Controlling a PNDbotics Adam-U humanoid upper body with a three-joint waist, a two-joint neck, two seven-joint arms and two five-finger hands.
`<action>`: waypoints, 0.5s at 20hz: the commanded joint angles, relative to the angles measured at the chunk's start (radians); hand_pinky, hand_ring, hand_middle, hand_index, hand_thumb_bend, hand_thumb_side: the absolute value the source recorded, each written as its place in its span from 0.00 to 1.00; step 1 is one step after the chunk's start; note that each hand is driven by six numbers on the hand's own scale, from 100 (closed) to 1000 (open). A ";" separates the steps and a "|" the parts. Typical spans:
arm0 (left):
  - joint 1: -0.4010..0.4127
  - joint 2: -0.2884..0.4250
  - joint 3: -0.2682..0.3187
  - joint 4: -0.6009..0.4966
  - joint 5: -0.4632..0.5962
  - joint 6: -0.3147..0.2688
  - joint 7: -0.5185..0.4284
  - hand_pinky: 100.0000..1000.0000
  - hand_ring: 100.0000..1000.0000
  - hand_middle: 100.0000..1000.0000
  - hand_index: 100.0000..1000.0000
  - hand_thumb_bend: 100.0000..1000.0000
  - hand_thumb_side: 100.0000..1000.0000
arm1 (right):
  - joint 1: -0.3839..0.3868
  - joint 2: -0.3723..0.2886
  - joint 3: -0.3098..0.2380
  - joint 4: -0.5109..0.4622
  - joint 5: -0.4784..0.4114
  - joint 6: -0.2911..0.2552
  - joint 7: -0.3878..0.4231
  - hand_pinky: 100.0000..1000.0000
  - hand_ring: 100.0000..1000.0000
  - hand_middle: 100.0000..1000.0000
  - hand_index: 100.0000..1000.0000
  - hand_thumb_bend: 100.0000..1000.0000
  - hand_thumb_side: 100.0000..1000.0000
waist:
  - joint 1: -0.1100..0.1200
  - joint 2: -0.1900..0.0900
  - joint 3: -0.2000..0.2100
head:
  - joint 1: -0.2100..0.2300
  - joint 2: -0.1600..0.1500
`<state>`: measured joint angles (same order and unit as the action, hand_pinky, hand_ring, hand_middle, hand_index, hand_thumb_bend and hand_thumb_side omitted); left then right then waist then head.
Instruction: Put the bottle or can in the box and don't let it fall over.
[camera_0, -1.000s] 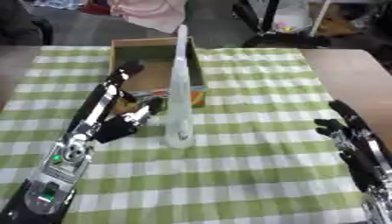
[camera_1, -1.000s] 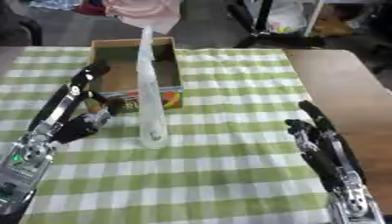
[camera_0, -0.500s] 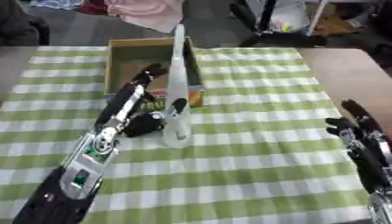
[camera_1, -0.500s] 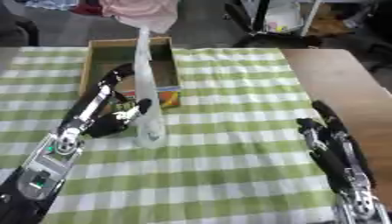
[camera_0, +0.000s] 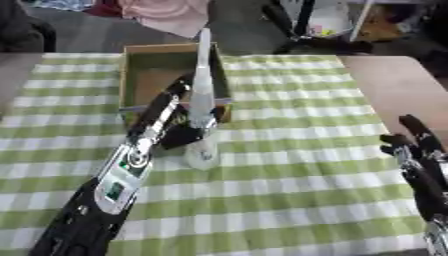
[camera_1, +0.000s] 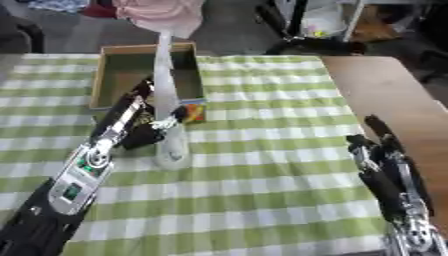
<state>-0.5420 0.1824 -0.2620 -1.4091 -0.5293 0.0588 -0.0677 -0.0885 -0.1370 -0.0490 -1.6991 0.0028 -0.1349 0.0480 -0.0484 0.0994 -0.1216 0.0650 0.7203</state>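
We look down on a desk (camera_0: 297, 190) covered with a green and white checked cloth (camera_0: 289, 150). Near the middle stands a tall, slim, pale bottle (camera_0: 202, 100), upright, its wide base resting on the cloth just in front of an open cardboard box (camera_0: 140, 65). The bottle is outside the box, on its near side, and its long narrow neck rises across the box in the picture.

Our left arm enters from the lower left corner and stretches toward the bottle. Our left hand (camera_0: 185, 134) sits against the bottle's lower part, on its left side, dark fingers spread round it.

Our right hand (camera_1: 378, 155) shows at the right edge, well apart from the bottle, raised with its fingers straight and pointing away from us, holding nothing.

In the left eye view the bottle's neck lies along the box's right wall, so the box floor shows to the left of it. In the right eye view the neck crosses the box interior, and a small colourful patch (camera_1: 194, 113) shows at the box's near right corner, beside the bottle. That view also shows more of the bare brown desk top at the right, beyond the cloth.

Pink fabric (camera_0: 166, 12) lies beyond the far edge of the box.
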 joint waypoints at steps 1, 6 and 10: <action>-0.028 -0.006 0.000 0.012 0.008 0.003 0.003 0.62 1.00 1.00 0.94 0.27 0.70 | -0.008 -0.014 -0.005 -0.019 0.001 0.000 -0.002 0.79 0.79 0.99 0.98 0.00 0.47 | 0.000 -0.015 -0.001 | 0.002 0.004; -0.037 -0.008 -0.006 0.038 0.017 0.009 -0.002 0.62 1.00 1.00 0.91 0.23 0.68 | -0.007 -0.014 -0.003 -0.017 0.000 0.001 0.000 0.79 0.79 0.99 0.98 0.00 0.47 | 0.001 -0.015 -0.003 | 0.002 0.006; -0.039 -0.009 -0.009 0.061 0.008 0.007 -0.009 0.63 1.00 1.00 0.88 0.14 0.63 | -0.006 -0.014 -0.003 -0.017 0.000 0.001 0.000 0.79 0.79 0.99 0.98 0.00 0.47 | 0.001 -0.014 -0.004 | 0.002 0.008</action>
<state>-0.5606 0.1743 -0.2683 -1.3425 -0.5200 0.0665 -0.0746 -0.0879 -0.1369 -0.0487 -1.6991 0.0028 -0.1349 0.0481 -0.0481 0.0991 -0.1232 0.0652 0.7275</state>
